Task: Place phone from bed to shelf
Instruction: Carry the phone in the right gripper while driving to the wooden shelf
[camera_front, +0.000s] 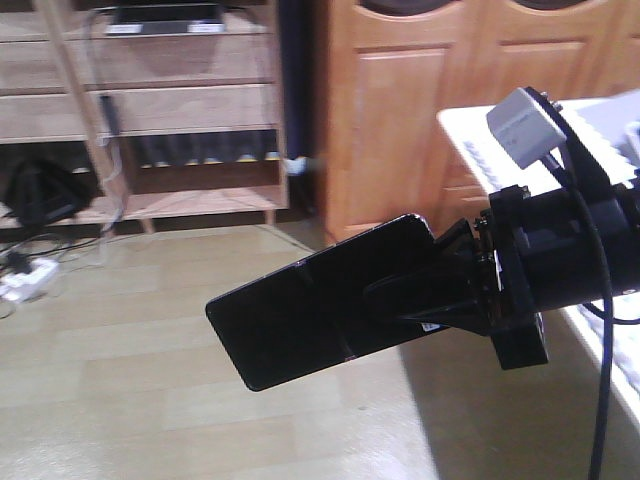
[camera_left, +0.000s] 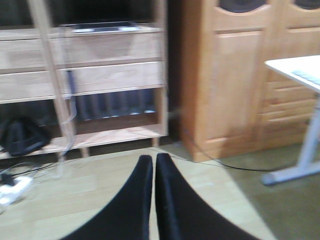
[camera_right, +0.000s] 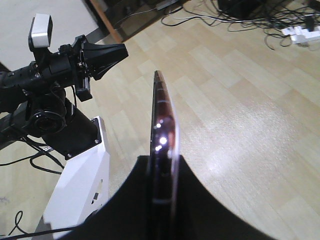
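Observation:
My right gripper (camera_front: 400, 297) is shut on one end of the phone (camera_front: 310, 312), a glossy black slab held tilted in the air above the pale wood floor. In the right wrist view the phone (camera_right: 163, 120) shows edge-on with its pinkish rim, clamped between the black fingers (camera_right: 200, 200). The shelf (camera_front: 190, 105) of pale wood boards stands at the back left, well beyond the phone. In its own wrist view my left gripper (camera_left: 153, 161) is shut and empty and faces the shelf (camera_left: 115, 75). The left gripper (camera_right: 120, 50) also shows beside the phone. The bed is out of view.
An orange-brown wooden wardrobe (camera_front: 450, 90) stands right of the shelf. A white table (camera_left: 295, 70) is at the right. A black bag (camera_front: 40, 195), a power strip (camera_front: 25, 280) and cables lie on the floor at the shelf's left foot. A laptop (camera_front: 165, 18) rests on the shelf.

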